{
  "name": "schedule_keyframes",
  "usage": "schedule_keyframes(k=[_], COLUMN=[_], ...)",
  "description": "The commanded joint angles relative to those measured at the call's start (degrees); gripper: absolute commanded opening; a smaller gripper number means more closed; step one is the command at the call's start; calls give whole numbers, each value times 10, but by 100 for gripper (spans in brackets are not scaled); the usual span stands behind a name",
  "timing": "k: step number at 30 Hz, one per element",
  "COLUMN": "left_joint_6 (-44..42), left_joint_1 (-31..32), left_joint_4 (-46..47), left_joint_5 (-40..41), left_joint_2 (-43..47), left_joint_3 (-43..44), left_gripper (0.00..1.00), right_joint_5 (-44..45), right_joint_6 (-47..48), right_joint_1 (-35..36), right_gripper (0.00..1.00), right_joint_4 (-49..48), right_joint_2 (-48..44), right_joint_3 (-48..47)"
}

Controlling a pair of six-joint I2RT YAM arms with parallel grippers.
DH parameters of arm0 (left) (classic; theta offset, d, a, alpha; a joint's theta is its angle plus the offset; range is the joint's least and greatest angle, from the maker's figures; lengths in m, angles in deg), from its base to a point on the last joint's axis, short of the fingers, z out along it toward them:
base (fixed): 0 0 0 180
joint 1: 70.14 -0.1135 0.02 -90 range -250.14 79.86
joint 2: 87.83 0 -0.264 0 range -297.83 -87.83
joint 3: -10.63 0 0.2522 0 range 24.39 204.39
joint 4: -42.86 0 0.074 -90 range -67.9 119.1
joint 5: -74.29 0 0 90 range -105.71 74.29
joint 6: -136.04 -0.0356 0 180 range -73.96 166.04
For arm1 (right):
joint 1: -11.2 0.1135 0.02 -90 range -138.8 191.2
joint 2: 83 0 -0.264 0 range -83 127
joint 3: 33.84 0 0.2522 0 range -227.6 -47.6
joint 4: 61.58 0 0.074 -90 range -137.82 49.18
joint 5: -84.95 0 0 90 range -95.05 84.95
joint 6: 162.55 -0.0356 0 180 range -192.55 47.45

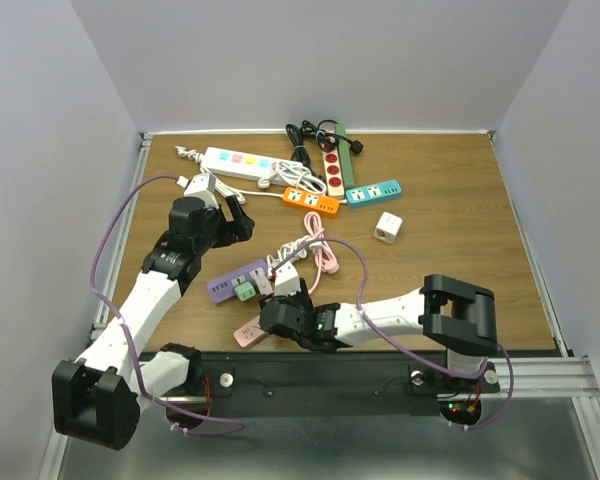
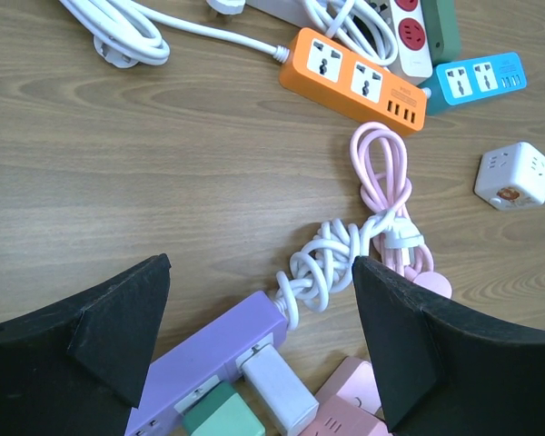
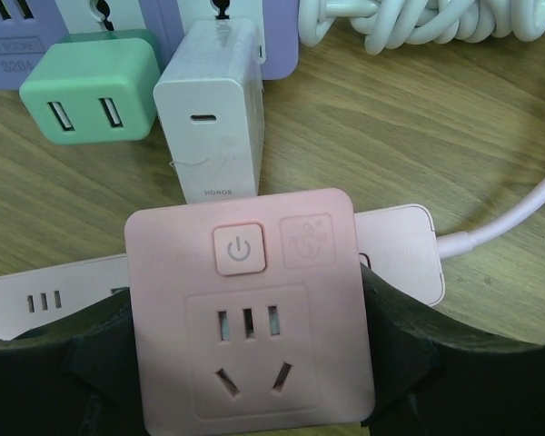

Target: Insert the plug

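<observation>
Even, diffuse overhead light is recorded in all three views; the wooden table (image 1: pixel 450 200) is rendered bright, and only soft, weak shadows are noted under the arms and under the cables. In the left wrist view the orange power strip (image 2: pixel 354 77) is imaged sharply, while the left gripper's fingers (image 2: pixel 91 336) are rendered as near-flat black shapes with little surface detail. In the right wrist view the pink socket block (image 3: pixel 250 318) is imaged crisply and evenly lit, and the right gripper's fingers (image 3: pixel 54 372) at its sides are likewise underexposed.
</observation>
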Motion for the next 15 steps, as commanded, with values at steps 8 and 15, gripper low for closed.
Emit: schedule_keyframes(k=[8,15], left_joint_6=[-8,-8], left_joint_1=[3,3], left_joint_4=[26,28], left_joint_5=[-6,-5], left_joint_2=[27,34], left_joint_3=[-7,-6], left_gripper=[92,92], right_joint_5=[-257,-189], right_joint_6=[-218,-218], right_joint_1=[49,26], right_gripper=[72,82], right_joint_4=[167,171], right_joint_2=[-22,-113], right_joint_3=[49,87])
